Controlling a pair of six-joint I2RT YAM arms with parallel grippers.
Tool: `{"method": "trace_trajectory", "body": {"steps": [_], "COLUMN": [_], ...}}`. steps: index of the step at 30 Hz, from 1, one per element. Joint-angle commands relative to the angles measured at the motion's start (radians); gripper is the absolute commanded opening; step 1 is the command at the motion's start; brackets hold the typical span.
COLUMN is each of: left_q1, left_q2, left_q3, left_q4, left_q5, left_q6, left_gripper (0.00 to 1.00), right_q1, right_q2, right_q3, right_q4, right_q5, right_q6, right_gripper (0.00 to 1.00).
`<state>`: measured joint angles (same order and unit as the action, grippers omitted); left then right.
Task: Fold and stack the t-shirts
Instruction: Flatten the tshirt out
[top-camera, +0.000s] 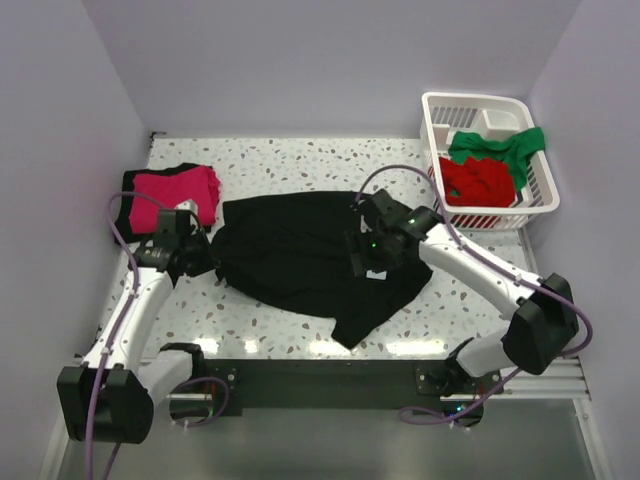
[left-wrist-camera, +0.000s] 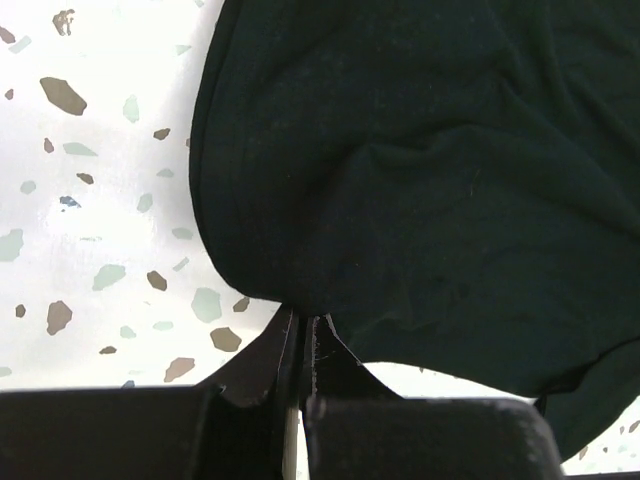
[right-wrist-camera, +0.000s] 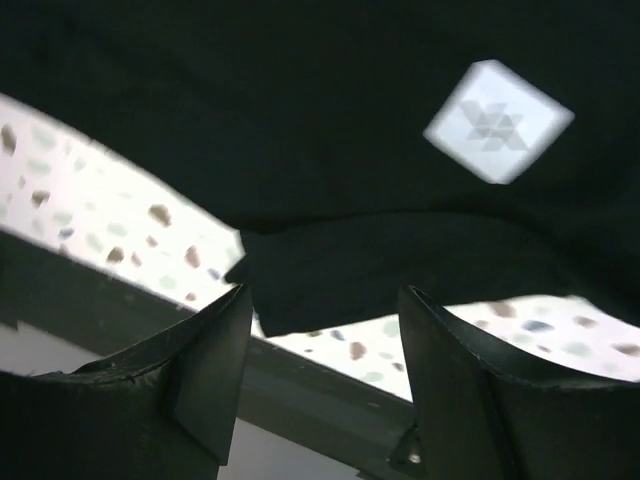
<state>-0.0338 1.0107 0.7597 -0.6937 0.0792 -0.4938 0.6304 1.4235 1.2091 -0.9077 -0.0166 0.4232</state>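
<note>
L gripper (left-wrist-camera: 303, 335) at black tee (left-wrist-camera: 430, 180) edge

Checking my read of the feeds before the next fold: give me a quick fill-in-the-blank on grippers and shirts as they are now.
The left gripper pinches the edge of the spread-out black cloth t-shirt; the right gripper above it stands ___.
The white slatted plastic basket holds a crumpled red t-shirt and a ___ one.
The folded magenta-pink t-shirt lies on a folded ___ one at the far left of the speckled table.
Missing words: open; green; black.
</note>
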Motion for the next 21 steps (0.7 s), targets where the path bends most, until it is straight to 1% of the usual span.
{"method": "trace_trajectory", "body": {"steps": [1,10,14,17,20,21], "left_q1": [0.005,0.005,0.006,0.005,0.006,0.006], "left_q2": [0.02,0.048,0.062,0.074,0.088,0.091], "left_q3": [0.021,-0.008,-0.003,0.0,0.007,0.01], "left_q4": [0.06,0.071,0.059,0.056,0.046,0.04], "left_q5": [0.018,0.039,0.037,0.04,0.04,0.033], "left_q6": [0.043,0.044,0.046,0.049,0.054,0.052], "left_gripper": [0.0,0.0,0.0,0.0,0.0,0.0], "right_q1": [0.115,0.284,0.311,0.321,0.325,0.328], "right_q2": [0.043,0.218,0.287,0.322,0.356,0.362], "right_q3": [-0.054,-0.069,-0.06,-0.051,-0.039,-0.033], "right_q4": [0.157,0.23,0.208,0.194,0.176,0.165], "right_q5": [-0.109,-0.106,-0.059,-0.031,-0.029,-0.025], "right_q6": [0.051,0.054,0.071,0.069,0.074,0.075], "right_gripper": [0.63,0.6,0.56,0.54,0.48,0.44]}}
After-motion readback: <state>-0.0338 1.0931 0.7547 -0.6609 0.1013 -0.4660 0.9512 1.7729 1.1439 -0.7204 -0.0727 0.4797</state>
